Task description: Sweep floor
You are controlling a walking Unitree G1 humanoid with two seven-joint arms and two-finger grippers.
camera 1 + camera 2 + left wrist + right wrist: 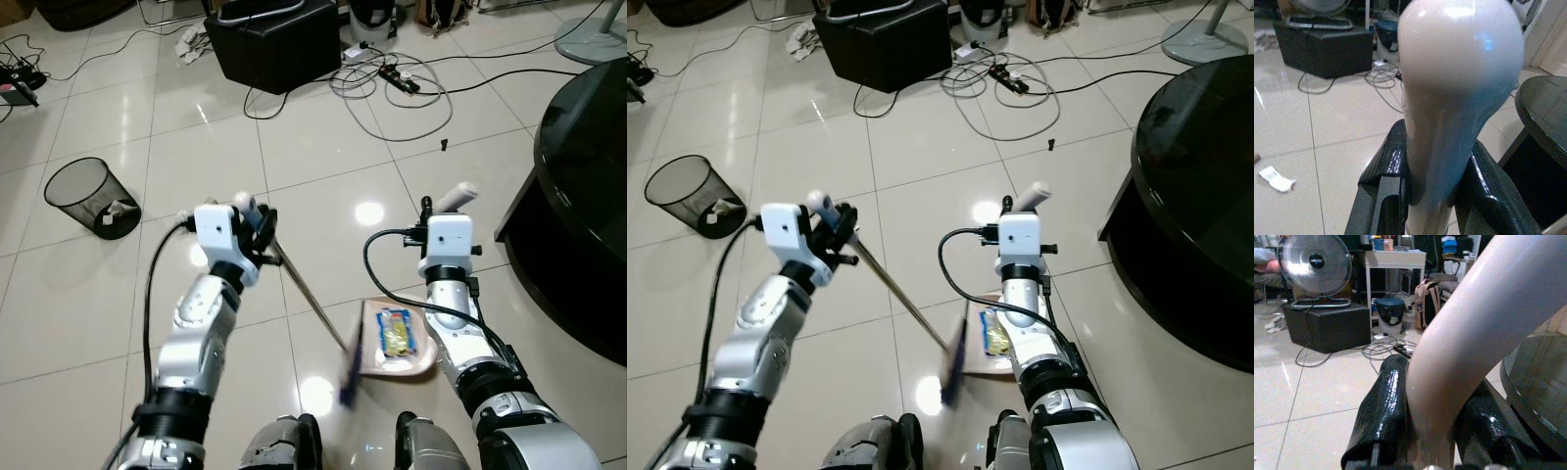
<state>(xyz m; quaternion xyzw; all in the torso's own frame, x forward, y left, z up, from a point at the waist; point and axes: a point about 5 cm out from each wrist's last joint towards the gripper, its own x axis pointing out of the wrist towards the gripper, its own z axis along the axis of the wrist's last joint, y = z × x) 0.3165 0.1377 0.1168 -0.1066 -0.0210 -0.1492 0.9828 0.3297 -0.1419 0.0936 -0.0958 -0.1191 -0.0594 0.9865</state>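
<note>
While the left hand (257, 223) grips the white handle of the thin-shafted blue broom (349, 370), its bristles touch the beige dustpan (370, 354), whose white handle the right hand (443, 204) clamps.

1. We hold a broom (312, 300) by its white rounded handle top, its thin shaft slanting down to blue bristles near the floor.
2. We hold a beige dustpan (397, 354) by its pale handle; the pan lies flat on the tiled floor (323, 147).
3. A yellow and blue wrapper (396, 331) lies inside the dustpan, just beside the bristles.
</note>
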